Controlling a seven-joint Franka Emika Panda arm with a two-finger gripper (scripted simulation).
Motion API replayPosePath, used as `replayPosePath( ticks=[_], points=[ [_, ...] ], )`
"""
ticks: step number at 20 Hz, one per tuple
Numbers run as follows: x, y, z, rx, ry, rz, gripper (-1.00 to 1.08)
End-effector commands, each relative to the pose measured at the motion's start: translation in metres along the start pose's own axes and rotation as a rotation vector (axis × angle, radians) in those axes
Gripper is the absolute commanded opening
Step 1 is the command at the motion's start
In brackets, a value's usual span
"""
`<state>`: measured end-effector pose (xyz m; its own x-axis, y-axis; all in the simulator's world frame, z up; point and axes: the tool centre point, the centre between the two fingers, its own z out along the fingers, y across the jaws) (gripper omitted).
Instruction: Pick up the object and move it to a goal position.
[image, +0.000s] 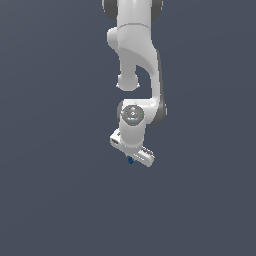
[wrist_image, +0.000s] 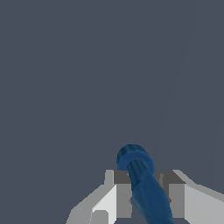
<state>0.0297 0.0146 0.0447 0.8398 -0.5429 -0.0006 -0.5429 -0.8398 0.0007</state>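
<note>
Step in hand, as judged: carrying the object to the goal, which no marker shows in either view. The carry should run smoothly, with grip force held constant and no sudden wrist rotation, since the piece is small and could slip. The gripper is closed narrowly on the object, fingers pressing either side of its dark blue body. In the exterior view the object shows only as a speck under the pincer, a little below that view's centre, apparently clear of the grey ground.
</note>
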Motion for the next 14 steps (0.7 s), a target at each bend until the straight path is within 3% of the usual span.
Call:
replayPosePath(
  ticks=[1,7,14],
  points=[
    [-0.005,-0.003,-0.004,0.001,0.001,-0.001,-1.0],
    [-0.028,-0.013,-0.025,0.001,0.001,-0.001,-1.0],
    [-0.077,-0.035,-0.069,0.001,0.001,-0.001,-1.0]
  ],
)
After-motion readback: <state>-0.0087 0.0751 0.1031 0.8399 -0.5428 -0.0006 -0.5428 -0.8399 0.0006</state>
